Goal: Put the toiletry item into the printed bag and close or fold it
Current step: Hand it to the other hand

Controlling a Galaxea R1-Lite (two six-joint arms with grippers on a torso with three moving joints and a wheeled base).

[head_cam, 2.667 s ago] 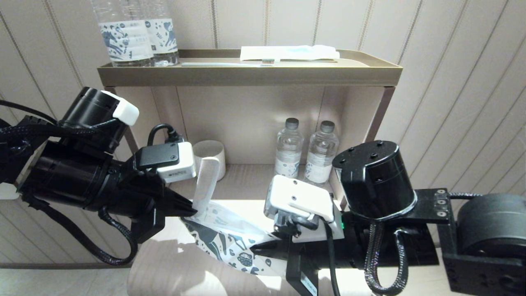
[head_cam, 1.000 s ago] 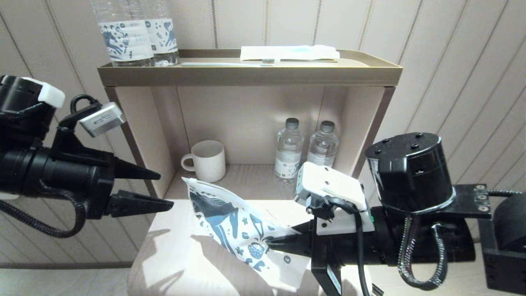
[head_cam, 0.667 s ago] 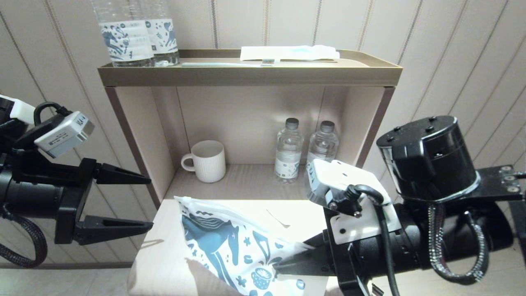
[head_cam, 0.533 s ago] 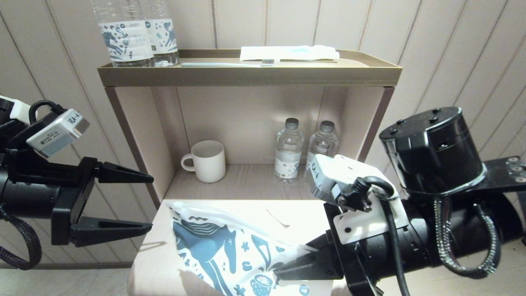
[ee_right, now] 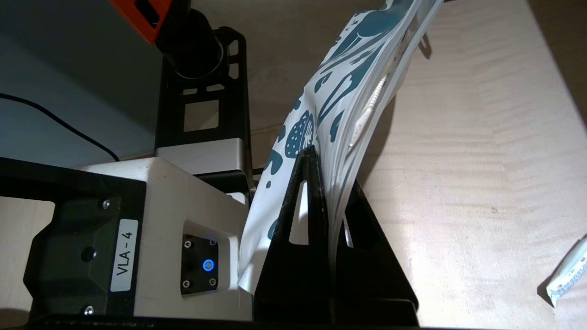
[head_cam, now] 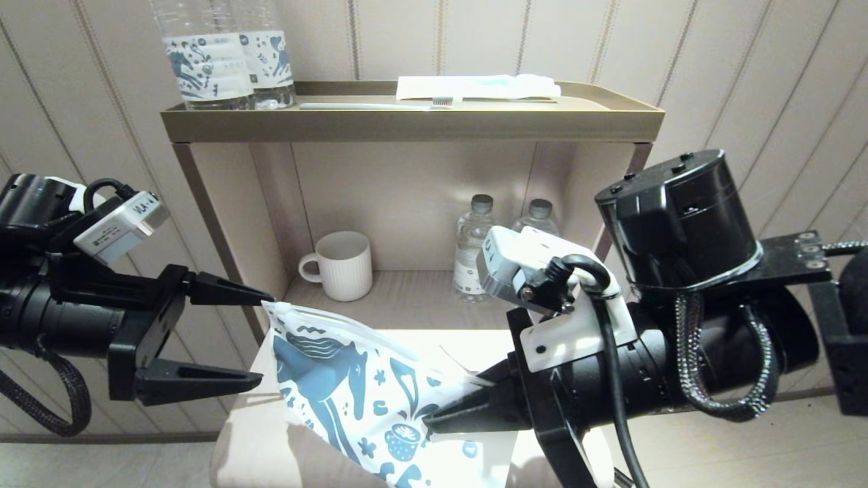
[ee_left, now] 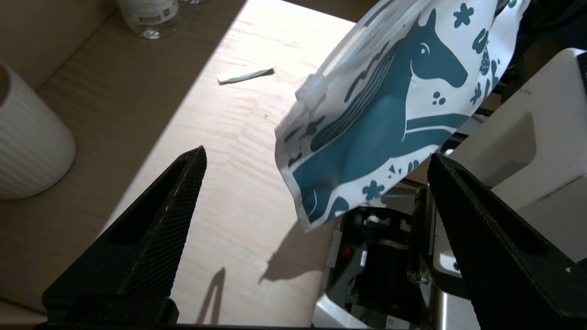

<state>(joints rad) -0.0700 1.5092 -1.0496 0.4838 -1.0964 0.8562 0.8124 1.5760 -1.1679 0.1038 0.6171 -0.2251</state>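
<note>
Watch that bag: your right gripper (head_cam: 434,425) has the printed bag (head_cam: 352,386) pinched at its right side only, by the zip, so the pouch hangs free above the worktop (head_cam: 251,440) with its zip edge pointing up toward ten o'clock. If you swing it fast, it could flop or twist out of line, and then the left fingers would close on air or crumple the mouth instead of sealing it. A thin grip on slick film could also slip.

Right fingers (ee_right: 307,192): clenched hard on the bag's edge, the film sandwiched between them, as the right wrist view shows. Inside the pouch you can make out a slim white toothed strip (ee_right: 371,112) near the zip line, which looks like the comb, so the toiletry item seems already in.

Left gripper (head_cam: 261,339): fingers (ee_left: 165,215) spread wide, holding nothing. Its upper tip sits just at the bag's top corner at nine o'clock of the pouch; whether it touches, you cannot tell. The closing step looks not yet done
</note>
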